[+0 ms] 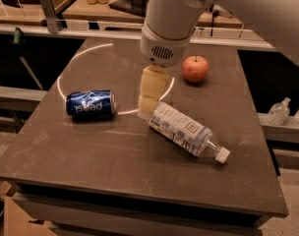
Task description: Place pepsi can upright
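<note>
The pepsi can (90,104) lies on its side on the counter (105,181), left of the frame's centre. It is a small, dark blue metal can with a glossy skin that catches a pale streak of light along its upper flank. The white "pepsi" lettering runs along its length and reads upside down from this view. Its long axis runs nearly left to right across the picture, with its two round ends facing the left and right edges. The can rests by the lower part of a thin bright ring of light (66,73) that curves over the dark brown counter top.

Just right of the can, apart from it, hangs the gripper (147,106), a cream-coloured piece pointing down from the white arm (169,23) that enters from the top of the frame. Its tip is well above the counter, between the can and the bottle. Whether it is clenched or released cannot be told, and it holds nothing that can be seen.

Right and below the gripper, a clear plastic bottle (181,129) with a printed label lies on its side, slanting toward the lower right, its white cap (222,155) at that end. Its upper end is just beside the gripper's tip in the picture. A red apple (195,69) sits further up and right, well apart from the can.
</note>
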You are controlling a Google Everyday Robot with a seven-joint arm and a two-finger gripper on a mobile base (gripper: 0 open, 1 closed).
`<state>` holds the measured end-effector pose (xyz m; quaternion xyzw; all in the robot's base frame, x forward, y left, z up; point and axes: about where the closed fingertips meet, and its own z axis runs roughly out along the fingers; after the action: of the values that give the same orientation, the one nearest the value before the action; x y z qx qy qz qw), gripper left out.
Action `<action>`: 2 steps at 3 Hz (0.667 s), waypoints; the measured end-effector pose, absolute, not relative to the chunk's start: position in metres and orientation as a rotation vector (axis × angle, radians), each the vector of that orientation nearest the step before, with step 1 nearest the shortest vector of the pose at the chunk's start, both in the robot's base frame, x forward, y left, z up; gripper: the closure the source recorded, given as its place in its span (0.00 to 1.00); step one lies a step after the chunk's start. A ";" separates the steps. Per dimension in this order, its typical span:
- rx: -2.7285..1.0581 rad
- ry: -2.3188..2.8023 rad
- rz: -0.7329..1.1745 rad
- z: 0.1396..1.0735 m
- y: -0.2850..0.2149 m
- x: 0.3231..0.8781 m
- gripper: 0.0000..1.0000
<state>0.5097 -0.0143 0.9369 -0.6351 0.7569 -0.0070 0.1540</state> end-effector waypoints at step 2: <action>-1.896 2.145 0.097 0.902 0.050 0.508 0.00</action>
<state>0.5082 0.0502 0.9022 -0.6556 0.7416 0.0337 0.1381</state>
